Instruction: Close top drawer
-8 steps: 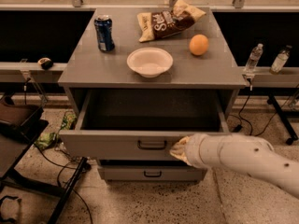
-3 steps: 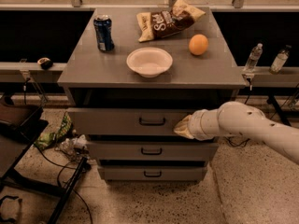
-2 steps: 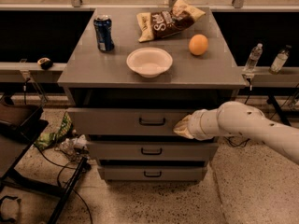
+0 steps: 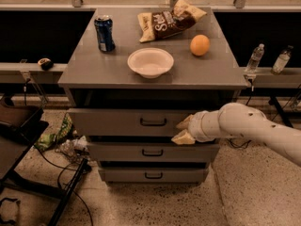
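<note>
Top drawer (image 4: 117,122) noted nearly shut under desk (image 4: 94,69), front slightly proud. Gripper (image 4: 184,130) set against its right end, fingers (image 4: 186,123) spread, empty. Risk: drawer skewed and jammed by off-centre push.

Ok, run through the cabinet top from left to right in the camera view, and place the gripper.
Soda can → white bowl → orange; the chip bag spans behind the last two. The gripper sits below, at the right part of the top drawer front.
</note>
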